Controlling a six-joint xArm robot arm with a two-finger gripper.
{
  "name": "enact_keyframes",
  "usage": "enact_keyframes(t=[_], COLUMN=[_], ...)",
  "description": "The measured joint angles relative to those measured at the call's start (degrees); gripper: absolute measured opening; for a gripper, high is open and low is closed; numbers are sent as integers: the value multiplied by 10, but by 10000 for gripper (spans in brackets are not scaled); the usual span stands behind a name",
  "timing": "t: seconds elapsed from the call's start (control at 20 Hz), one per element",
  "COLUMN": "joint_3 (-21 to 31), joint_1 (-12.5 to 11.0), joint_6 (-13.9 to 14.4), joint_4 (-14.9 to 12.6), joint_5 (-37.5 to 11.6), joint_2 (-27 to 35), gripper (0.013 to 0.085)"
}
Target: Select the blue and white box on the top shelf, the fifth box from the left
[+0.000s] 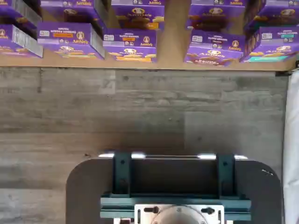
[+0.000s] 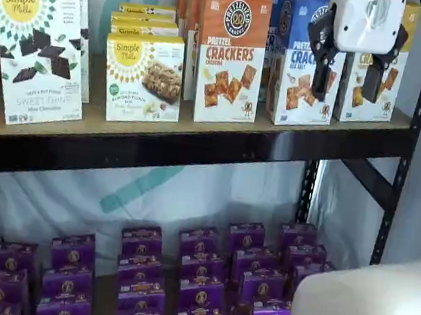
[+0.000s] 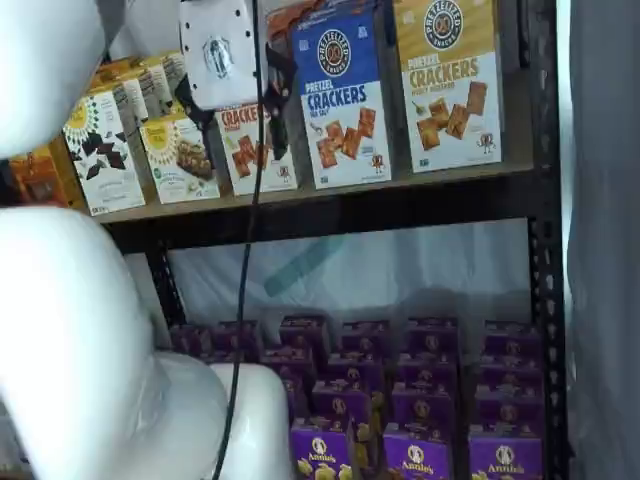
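The blue and white box point(image 2: 299, 61) stands at the front of the top shelf point(image 2: 196, 150), between an orange-topped cracker box point(image 2: 231, 53) and a yellow-topped one point(image 2: 366, 95). It is also plain in a shelf view point(image 3: 343, 100), on the same top shelf point(image 3: 350, 205). My gripper point(image 2: 345, 89) hangs in front of the shelf, open, with a wide gap between its black fingers and nothing in them. One finger lies over the blue box's right edge, the other over the yellow-topped box. Its white body point(image 3: 218, 50) covers part of the orange-topped box. The wrist view does not show the blue and white box.
Simple Mills boxes point(image 2: 40, 51) fill the shelf's left part. Rows of purple Annie's boxes point(image 2: 202, 293) sit below, also seen in the wrist view point(image 1: 131, 44) beyond grey plank flooring point(image 1: 140, 112). A dark mount with teal brackets point(image 1: 175, 186) shows there. The white arm point(image 3: 70, 330) fills the near left.
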State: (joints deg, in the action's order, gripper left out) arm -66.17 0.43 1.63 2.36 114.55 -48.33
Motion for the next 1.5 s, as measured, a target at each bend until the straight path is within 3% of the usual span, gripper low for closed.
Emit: enact_keyframes(t=[0.2, 0.7, 1.0, 1.5], joint_3=[17, 25, 32, -23], joint_1=[-36, -42, -41, -86], joint_6=[-22, -33, -39, -85], joint_4=[39, 29, 12, 11], joint_5=[-30, -53, -103, -143], joint_2=[-18, -12, -1, 77], gripper=[850, 850, 850, 850])
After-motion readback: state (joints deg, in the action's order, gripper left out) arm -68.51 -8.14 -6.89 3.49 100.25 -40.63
